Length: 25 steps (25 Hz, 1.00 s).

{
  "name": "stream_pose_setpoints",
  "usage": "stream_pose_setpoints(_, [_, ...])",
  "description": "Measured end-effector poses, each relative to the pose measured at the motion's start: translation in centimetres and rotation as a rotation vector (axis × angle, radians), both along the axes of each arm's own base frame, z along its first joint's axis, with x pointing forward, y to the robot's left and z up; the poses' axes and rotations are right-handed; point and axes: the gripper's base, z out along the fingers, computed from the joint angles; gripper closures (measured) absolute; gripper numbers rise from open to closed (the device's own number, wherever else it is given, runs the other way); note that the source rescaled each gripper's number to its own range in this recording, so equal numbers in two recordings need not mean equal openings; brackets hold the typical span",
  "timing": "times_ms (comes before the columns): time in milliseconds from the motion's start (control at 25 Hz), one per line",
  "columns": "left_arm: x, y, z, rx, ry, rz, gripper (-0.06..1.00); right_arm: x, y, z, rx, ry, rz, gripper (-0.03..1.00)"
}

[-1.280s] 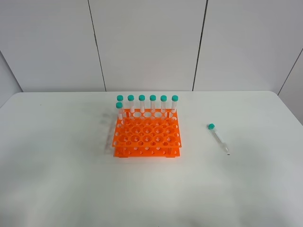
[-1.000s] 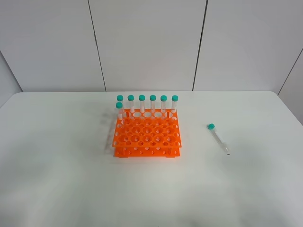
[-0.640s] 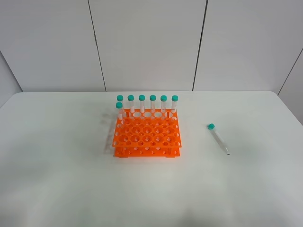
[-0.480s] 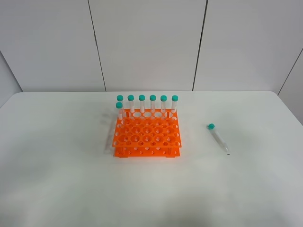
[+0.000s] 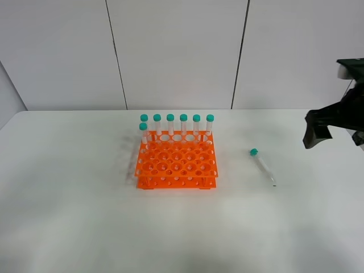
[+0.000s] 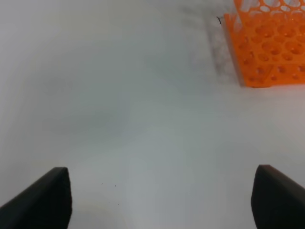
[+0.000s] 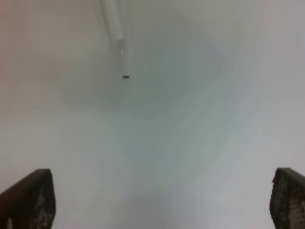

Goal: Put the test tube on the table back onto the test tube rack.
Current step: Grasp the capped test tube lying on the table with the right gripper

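The test tube lies on the white table to the right of the orange test tube rack, teal cap toward the back, tip toward the front. Its clear pointed tip shows in the right wrist view. My right gripper is open and empty, above the table and short of the tube's tip. In the high view it hangs at the right edge, above and to the right of the tube. My left gripper is open and empty over bare table, with the rack ahead of it and apart.
Several teal-capped tubes stand upright in the rack's back row, and one more in the second row at its left end. A white panelled wall rises behind the table.
My right arm has come into the high view at the right edge. The lying tube and the rack have not moved.
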Motion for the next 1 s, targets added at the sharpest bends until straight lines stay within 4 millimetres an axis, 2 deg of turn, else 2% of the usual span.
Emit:
stream_pose_setpoints(200, [0.0,0.0,0.0,0.000,0.000,0.000,-0.03,7.0,0.8,-3.6,-0.004,0.063,0.053,-0.03])
stream_pose_setpoints(360, [0.0,0.0,0.0,0.000,0.000,0.000,-0.03,9.4,3.1,-5.7,0.001,0.076,0.147,-0.03])
stream_pose_setpoints(520, [0.0,0.0,0.0,0.000,0.000,0.000,-0.03,9.8,3.4,-6.7,-0.001,0.087,0.151,-0.03])
stream_pose_setpoints(720, [0.0,0.0,0.0,0.000,0.000,0.000,-0.03,9.6,3.3,-6.8,-0.002,0.119,0.142,-0.03])
stream_pose_setpoints(1000, [0.0,0.0,0.0,0.000,0.000,0.000,-0.03,7.0,3.0,-4.3,0.000,0.103,0.114,-0.03])
